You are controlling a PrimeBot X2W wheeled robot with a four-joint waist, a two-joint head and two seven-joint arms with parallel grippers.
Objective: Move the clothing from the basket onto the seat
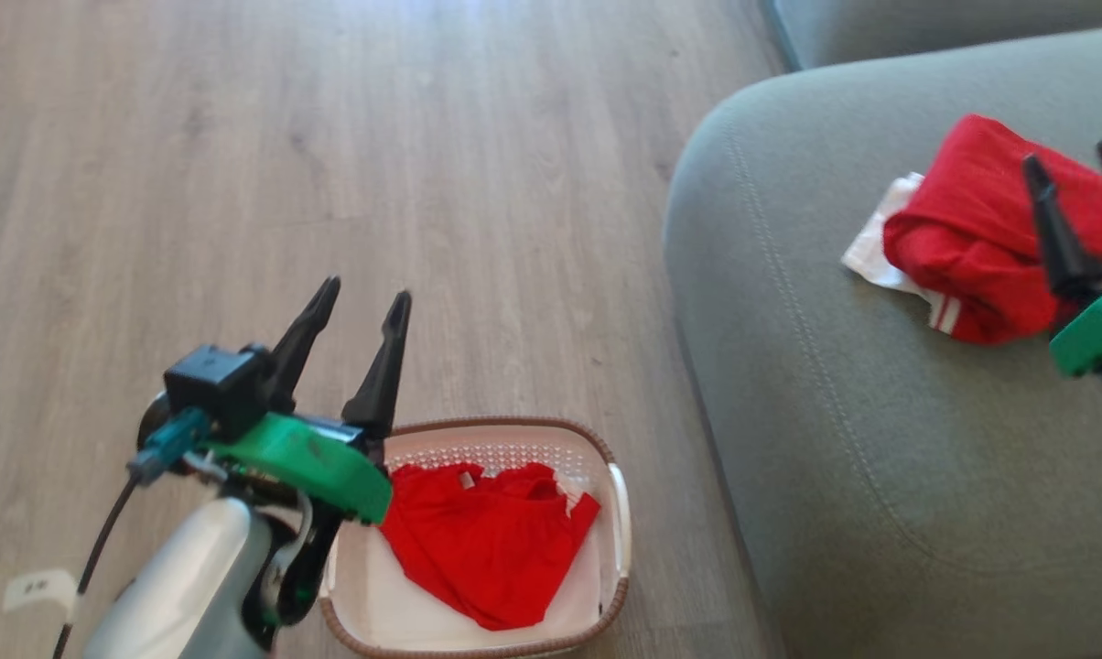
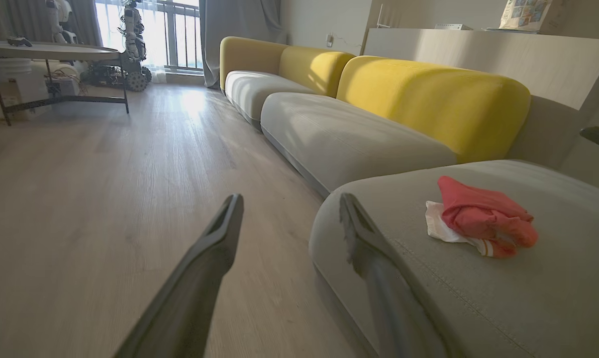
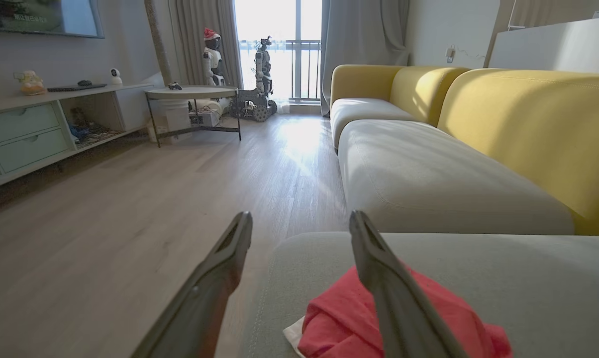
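Note:
A red garment (image 1: 487, 540) lies in the cream-white basket (image 1: 617, 513) on the floor, at the bottom middle of the head view. A second red and white garment (image 1: 972, 238) (image 2: 483, 219) (image 3: 344, 323) lies bunched on the grey-green seat (image 1: 844, 439) (image 2: 503, 298) (image 3: 503, 278). My left gripper (image 1: 365, 300) (image 2: 289, 204) hangs open above the basket's left end, holding nothing. My right gripper (image 1: 1073, 160) (image 3: 299, 219) is open just above the garment on the seat, with nothing between its fingers.
Wooden floor (image 1: 331, 183) spreads to the left of the seat. More sofa cushions with yellow backs (image 2: 429, 94) run beyond it. A round table (image 3: 195, 94), a low cabinet (image 3: 26, 134) and other robots (image 3: 259, 74) by the window stand far off.

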